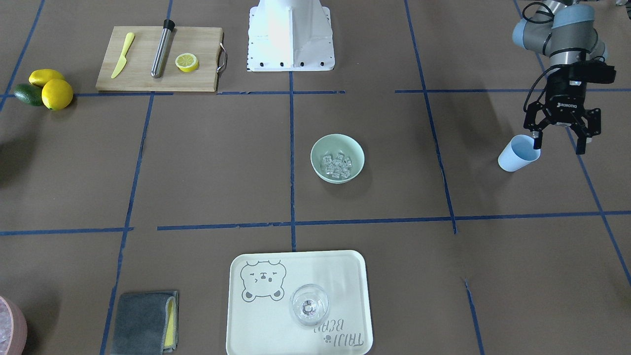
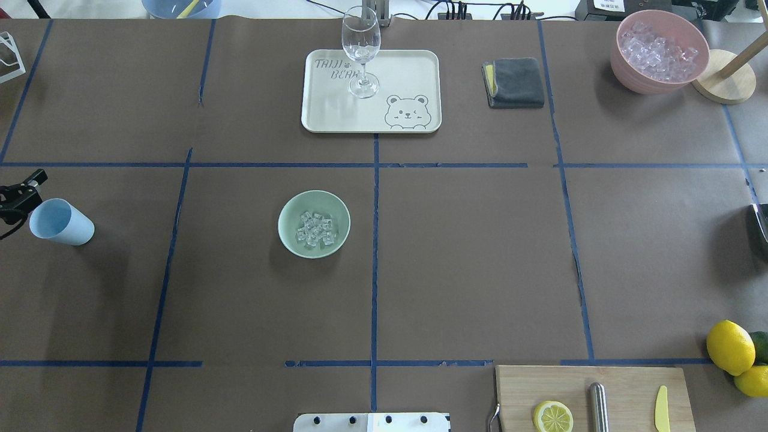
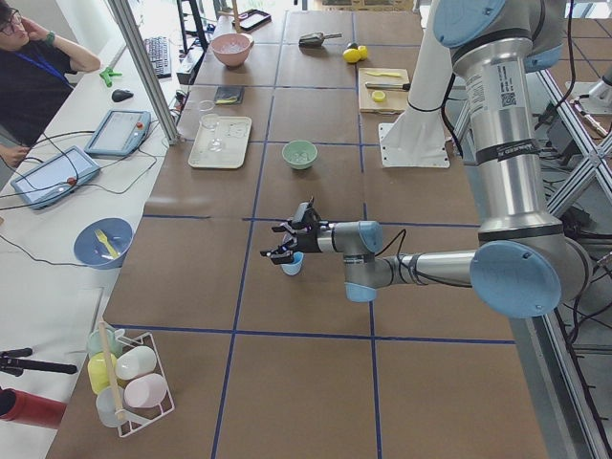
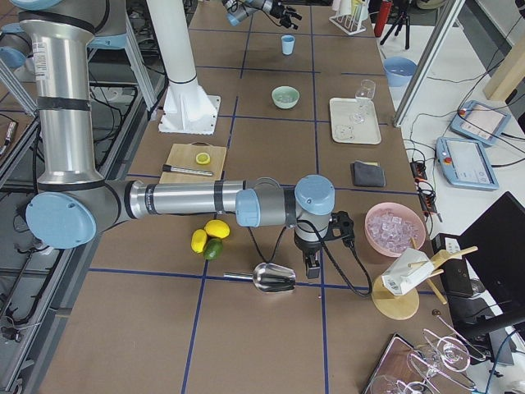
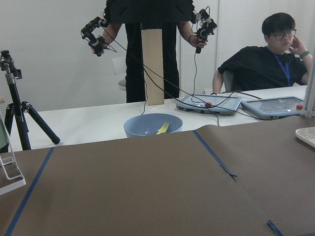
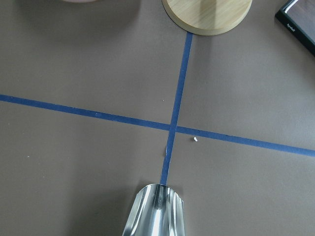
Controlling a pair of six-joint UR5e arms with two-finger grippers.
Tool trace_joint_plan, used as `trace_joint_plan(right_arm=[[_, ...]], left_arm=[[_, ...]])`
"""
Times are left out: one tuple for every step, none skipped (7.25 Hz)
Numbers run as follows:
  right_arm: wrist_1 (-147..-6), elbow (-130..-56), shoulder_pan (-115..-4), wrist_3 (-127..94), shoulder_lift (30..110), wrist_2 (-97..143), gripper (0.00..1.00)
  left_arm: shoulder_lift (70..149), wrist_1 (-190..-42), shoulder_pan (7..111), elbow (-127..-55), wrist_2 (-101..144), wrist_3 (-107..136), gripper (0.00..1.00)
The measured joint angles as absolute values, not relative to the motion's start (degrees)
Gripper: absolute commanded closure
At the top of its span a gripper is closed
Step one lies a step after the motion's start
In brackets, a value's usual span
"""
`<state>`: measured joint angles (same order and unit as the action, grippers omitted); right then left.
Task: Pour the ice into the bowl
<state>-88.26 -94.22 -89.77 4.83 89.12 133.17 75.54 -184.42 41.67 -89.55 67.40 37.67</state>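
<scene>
The pale mint-green bowl (image 1: pixel 319 148) sits mid-table and holds the ice (image 1: pixel 336 165), a handful of small clear cubes; it also shows in the overhead view (image 2: pixel 289 211) with the ice (image 2: pixel 315 230) in it. The light blue cup (image 1: pixel 517 154) stands on the table at my left end and looks empty in the overhead view (image 2: pixel 60 221). My left gripper (image 1: pixel 559 147) is open just above and beside the cup's rim, holding nothing. My right gripper (image 4: pixel 312 264) hovers at a metal scoop (image 4: pixel 275 279) at the far right end. That gripper is open.
A cream tray (image 1: pixel 236 315) holds a clear wine glass (image 1: pixel 309 305). A grey cloth (image 1: pixel 143 323), a pink container of ice (image 2: pixel 660 51) and a wooden stand (image 2: pixel 723 84) are near it. A cutting board (image 1: pixel 143 74) with a lemon half, lemons (image 1: pixel 56 93) and the robot base (image 1: pixel 291 34) lie on my side.
</scene>
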Motion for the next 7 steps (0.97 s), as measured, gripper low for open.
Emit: trace_joint_plan(right_arm=[[-87.3,-94.4,-89.8,4.8,89.0,133.2,0.0],[-85.9,-94.6,-89.7,4.6,88.9,133.3,0.0],[-83.8,-94.7,-89.7,3.6,89.0,133.3,0.0],[-81.1,-94.8,-89.7,2.3,89.0,133.4,0.0],[-78.5,-94.8,-89.6,1.3,89.1,133.5,0.0],[-76.5,-94.9,-89.4,0.9,89.1,133.7,0.0],[-74.4,-95.1,-88.8,0.7,89.0,133.8,0.0]], left_arm=[[75.8,-180.3,50.0,-90.3,78.2,30.2,0.0],[76.5,-172.7,58.9,-92.4,88.7,22.6,0.0],[77.8,-161.9,67.5,-95.7,97.0,14.4,0.0],[79.8,-149.2,74.2,-99.1,101.8,8.1,0.0],[82.5,-135.2,78.8,-101.2,104.8,5.2,0.0],[86.1,-120.6,82.0,-101.8,106.7,4.2,0.0],[89.8,-107.0,84.4,-101.9,109.4,3.7,0.0]])
